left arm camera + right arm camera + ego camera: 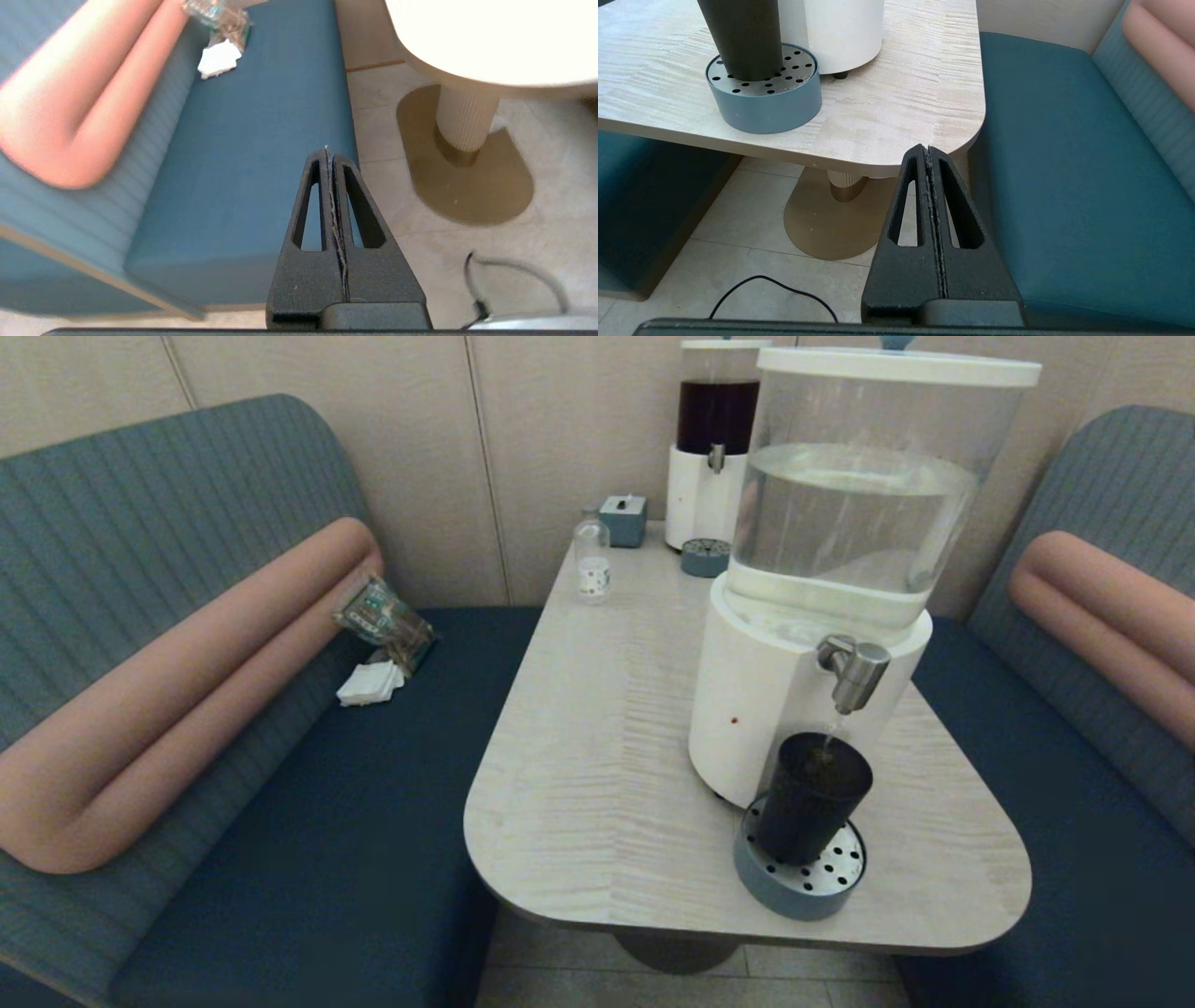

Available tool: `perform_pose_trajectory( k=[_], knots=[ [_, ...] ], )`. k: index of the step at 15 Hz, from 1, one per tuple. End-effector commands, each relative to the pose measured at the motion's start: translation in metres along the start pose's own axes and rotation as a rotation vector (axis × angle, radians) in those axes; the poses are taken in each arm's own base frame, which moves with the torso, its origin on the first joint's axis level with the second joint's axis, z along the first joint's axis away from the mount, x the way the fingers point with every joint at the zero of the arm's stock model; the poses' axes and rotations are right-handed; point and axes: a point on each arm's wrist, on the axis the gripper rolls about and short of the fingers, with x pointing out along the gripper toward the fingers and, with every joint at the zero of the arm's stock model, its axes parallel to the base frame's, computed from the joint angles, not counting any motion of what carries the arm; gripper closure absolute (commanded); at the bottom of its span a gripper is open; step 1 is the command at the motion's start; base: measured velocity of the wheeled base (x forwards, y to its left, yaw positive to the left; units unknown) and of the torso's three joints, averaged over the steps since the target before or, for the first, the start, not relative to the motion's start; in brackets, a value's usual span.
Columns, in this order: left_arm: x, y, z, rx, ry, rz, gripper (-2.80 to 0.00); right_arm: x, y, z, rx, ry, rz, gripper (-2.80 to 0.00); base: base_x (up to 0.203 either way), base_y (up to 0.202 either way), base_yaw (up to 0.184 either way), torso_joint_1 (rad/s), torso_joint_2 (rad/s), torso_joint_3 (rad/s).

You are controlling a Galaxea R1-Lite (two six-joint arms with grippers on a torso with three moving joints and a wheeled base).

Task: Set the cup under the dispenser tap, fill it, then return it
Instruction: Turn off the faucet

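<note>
Standing on the drip tray, the cup caught water beneath the dispenser tap; my left gripper and right gripper hung clenched, empty, below the table.

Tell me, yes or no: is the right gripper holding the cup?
No. The cup stands alone on the drip tray under the dispenser tap, while the right gripper is shut and empty below the table's edge.

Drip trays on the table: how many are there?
2. One drip tray sits under the cup at the near edge; the other stands before the dark-liquid dispenser at the far end.
</note>
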Motion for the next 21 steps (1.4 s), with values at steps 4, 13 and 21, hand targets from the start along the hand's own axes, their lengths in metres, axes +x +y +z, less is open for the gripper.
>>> perform_pose_trajectory(
  k=[4,13,21],
  knots=[
    [-0.01,0.014,0.08,-0.009,-0.122,-0.099,0.0,0.001,0.0,-0.004,-0.001,0.015,0.002,0.0,0.0,0.0,0.0,0.0,0.0,0.0],
    [0.158,0.051,0.287,-0.855,0.107,-0.575,0.0,0.001,0.0,-0.004,-0.001,0.015,0.002,0.0,0.0,0.0,0.0,0.0,0.0,0.0],
    [0.206,-0.009,0.233,-1.164,0.613,-0.996,0.0,0.001,0.0,-0.004,-0.001,0.014,0.002,0.0,0.0,0.0,0.0,0.0,0.0,0.0]
  ],
)
